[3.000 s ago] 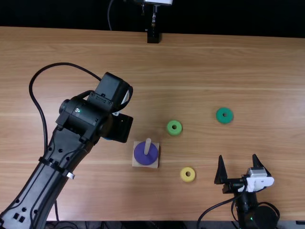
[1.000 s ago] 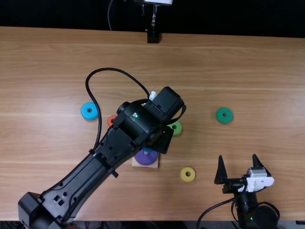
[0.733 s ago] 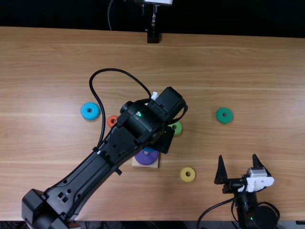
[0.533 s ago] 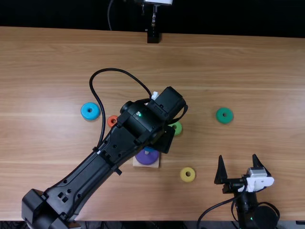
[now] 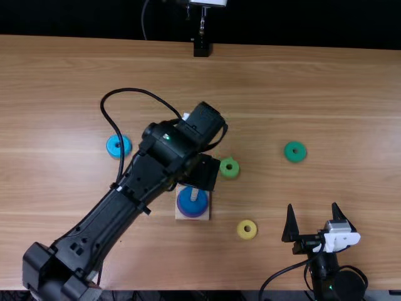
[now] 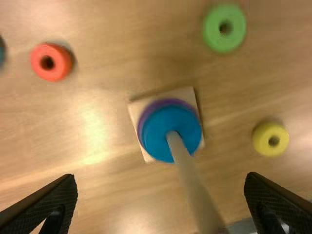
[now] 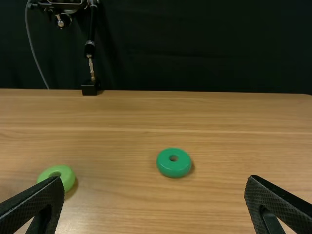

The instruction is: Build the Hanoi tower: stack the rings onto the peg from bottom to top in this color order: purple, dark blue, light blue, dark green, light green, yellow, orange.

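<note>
Peg (image 5: 195, 194) stands upright on its base (image 6: 188, 94), dark blue ring (image 5: 191, 207) over purple ring (image 6: 150, 110). Clock positions, top view, from peg: light green ring (image 5: 229, 167), between one and two; dark green ring (image 5: 295, 151), two; yellow ring (image 5: 247, 229), four; light blue ring (image 5: 118, 146), ten; orange ring (image 6: 51, 62) between it and peg. Left gripper (image 5: 201, 173), twelve to one, and right gripper (image 5: 312, 205), three: both wide apart, empty.
</note>
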